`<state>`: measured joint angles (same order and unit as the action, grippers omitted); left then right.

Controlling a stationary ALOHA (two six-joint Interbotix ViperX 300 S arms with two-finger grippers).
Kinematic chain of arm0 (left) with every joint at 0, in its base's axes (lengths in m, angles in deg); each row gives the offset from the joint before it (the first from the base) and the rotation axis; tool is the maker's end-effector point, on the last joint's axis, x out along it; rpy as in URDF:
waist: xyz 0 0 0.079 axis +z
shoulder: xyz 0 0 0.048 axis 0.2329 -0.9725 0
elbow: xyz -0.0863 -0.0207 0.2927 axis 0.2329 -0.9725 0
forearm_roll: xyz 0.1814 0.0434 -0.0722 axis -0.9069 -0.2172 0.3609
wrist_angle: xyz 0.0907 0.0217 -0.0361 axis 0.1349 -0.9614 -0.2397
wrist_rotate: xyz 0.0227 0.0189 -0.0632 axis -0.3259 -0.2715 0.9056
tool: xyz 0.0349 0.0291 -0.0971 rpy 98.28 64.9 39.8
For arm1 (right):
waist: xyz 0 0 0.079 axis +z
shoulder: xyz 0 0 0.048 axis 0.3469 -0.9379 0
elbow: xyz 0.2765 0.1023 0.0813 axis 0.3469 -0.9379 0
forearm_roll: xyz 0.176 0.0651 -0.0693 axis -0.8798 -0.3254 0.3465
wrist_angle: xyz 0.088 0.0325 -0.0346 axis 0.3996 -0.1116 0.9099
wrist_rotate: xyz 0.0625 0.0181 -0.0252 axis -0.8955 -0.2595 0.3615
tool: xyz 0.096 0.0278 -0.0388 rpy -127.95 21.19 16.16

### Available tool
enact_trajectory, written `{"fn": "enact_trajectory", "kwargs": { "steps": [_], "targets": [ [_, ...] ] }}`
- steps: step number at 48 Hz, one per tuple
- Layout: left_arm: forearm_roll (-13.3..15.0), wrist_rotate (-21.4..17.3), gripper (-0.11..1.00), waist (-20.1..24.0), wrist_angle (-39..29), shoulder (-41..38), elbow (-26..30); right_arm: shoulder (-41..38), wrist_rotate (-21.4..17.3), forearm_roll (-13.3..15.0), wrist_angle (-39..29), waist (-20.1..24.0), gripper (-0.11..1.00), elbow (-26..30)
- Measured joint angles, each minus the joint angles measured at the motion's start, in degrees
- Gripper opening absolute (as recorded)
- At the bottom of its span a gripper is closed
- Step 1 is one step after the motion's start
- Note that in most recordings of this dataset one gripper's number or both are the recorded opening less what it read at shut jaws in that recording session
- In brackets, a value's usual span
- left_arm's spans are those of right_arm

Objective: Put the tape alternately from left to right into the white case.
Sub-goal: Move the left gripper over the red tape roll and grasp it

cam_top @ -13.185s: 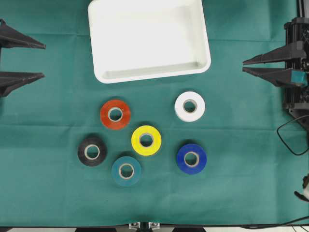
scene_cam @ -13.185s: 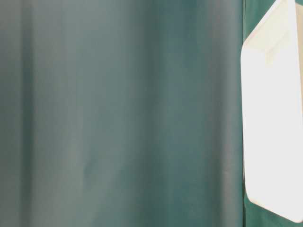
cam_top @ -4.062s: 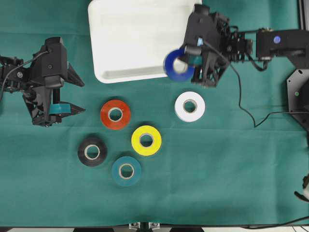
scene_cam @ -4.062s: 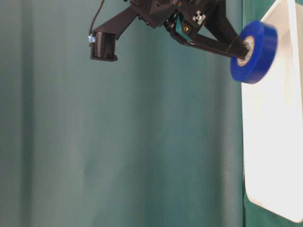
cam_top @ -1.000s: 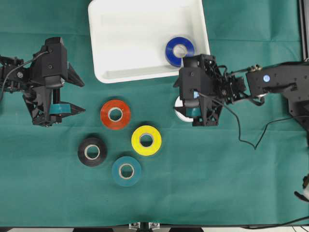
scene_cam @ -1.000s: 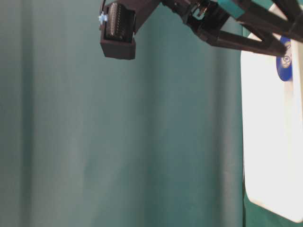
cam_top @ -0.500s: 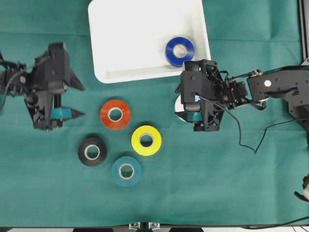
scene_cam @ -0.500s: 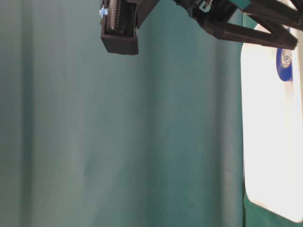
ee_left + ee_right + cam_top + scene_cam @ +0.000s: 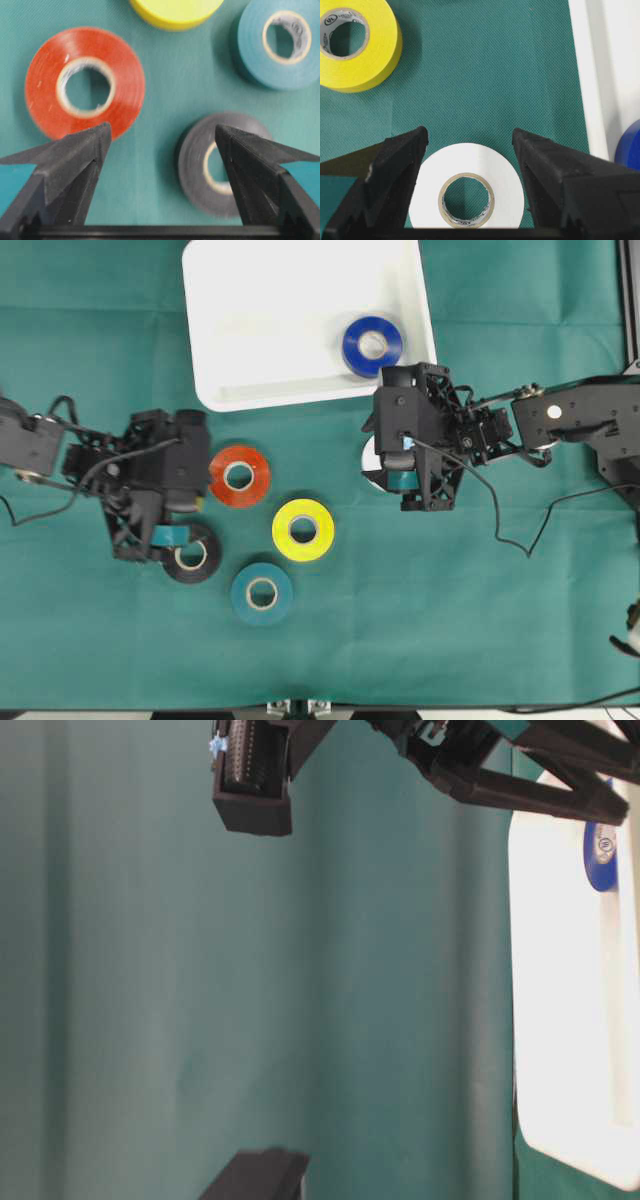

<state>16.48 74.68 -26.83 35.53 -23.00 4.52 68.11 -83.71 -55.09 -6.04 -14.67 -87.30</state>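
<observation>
The white case (image 9: 300,390) lies at the top with the blue tape (image 9: 372,346) flat inside near its right wall. My right gripper (image 9: 470,135) is open and low over the white tape (image 9: 470,160), one finger on each side of the roll. Only a sliver of that white tape (image 9: 369,462) shows from overhead. My left gripper (image 9: 161,132) is open and empty. One fingertip is over the edge of the red tape (image 9: 85,82) and the other over the black tape (image 9: 195,160). The yellow tape (image 9: 303,530) and teal tape (image 9: 262,593) lie flat on the cloth.
Green cloth covers the table. The case's rim (image 9: 580,75) runs just behind the right gripper, with the blue tape (image 9: 630,145) beyond it. Cables trail from the right arm (image 9: 560,425). In the table-level view a dark part of the left arm (image 9: 250,1175) shows at the bottom.
The left arm has swung right and down from the table's left side to above the red and black rolls. The right gripper has stayed over the white roll.
</observation>
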Motion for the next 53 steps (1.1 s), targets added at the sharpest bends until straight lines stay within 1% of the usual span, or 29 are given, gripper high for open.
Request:
{"fn": "enact_trajectory", "kwargs": {
  "steps": [8, 22, 34, 40, 43, 53],
  "targets": [
    [0.0, 0.0, 0.44, -0.2, -0.1, -3.1, 2.5, 0.1, 0.0, 0.1, 0.0, 0.0, 0.75, 0.0],
    [0.0, -0.1, 0.44, 0.0, -0.1, -5.6, 3.5, 0.0, 0.0, 0.1, 0.0, 0.0, 0.75, -0.2],
    [-0.2, -0.6, 0.45, 2.5, 0.2, -7.9, 4.0, 0.0, 0.0, 0.2, 0.7, 0.0, 0.75, -0.3],
    [-0.2, -2.2, 0.45, 3.7, 0.4, -8.5, 4.2, 0.1, 0.0, 0.1, 1.0, 0.0, 0.75, -0.4],
    [-0.2, -2.9, 0.44, 3.9, 0.4, -9.0, 4.3, 0.0, 0.0, 0.2, 1.0, 0.0, 0.75, -0.4],
    [-0.3, -2.9, 0.44, 3.9, 0.4, -10.0, 4.9, 0.1, 0.0, 0.2, 1.0, 0.0, 0.75, -0.5]
  ]
}}
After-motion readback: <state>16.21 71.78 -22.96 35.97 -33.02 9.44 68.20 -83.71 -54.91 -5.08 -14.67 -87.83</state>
